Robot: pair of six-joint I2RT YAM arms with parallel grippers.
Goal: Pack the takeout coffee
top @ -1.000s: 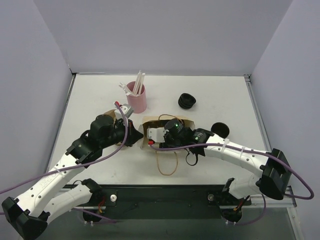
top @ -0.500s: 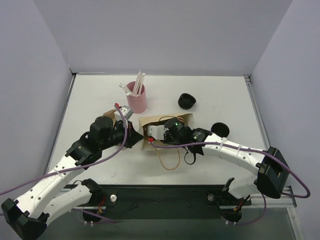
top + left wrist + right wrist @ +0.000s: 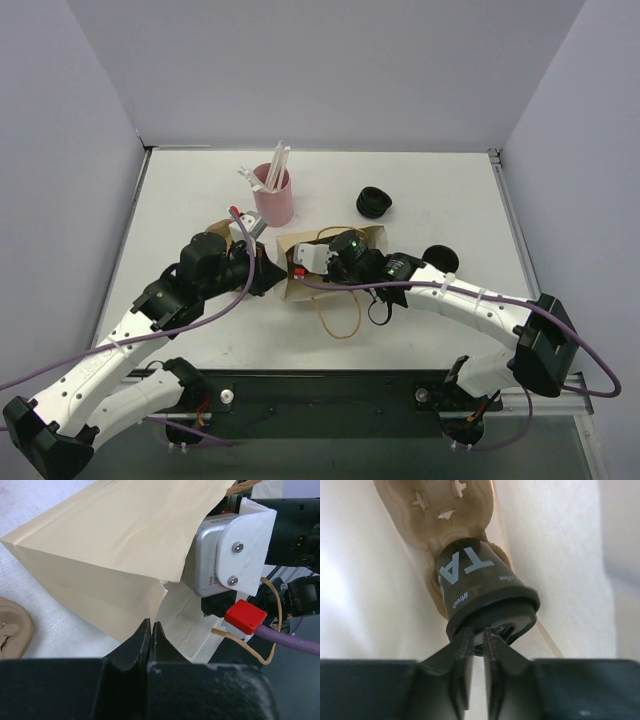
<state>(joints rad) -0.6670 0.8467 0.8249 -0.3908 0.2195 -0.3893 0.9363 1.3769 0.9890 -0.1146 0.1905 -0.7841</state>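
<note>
Right wrist view: the right gripper (image 3: 477,640) is nearly closed at the lid of the coffee cup (image 3: 470,580), both fingertips on the same side of it, not clamped on the rim. The cup base sits in a pocket of the moulded carrier (image 3: 445,502), which lies inside the paper bag (image 3: 100,540); pale bag walls close in on both sides.

Left wrist view: the left gripper (image 3: 151,630) has its fingers together, pinching the edge of the bag mouth; the hold appears intended to keep the mouth open and stop the bag sliding while the other arm works inside.

Top external view: the bag stands upright at the table (image 3: 450,200) centre, between the two wrists; the right wrist reaches into it. Beyond it stand a pink cup (image 3: 276,203) of straws (image 3: 277,163) and a stack of black lids (image 3: 373,202), well apart from the bag.

Judgement: the cup is seated.
</note>
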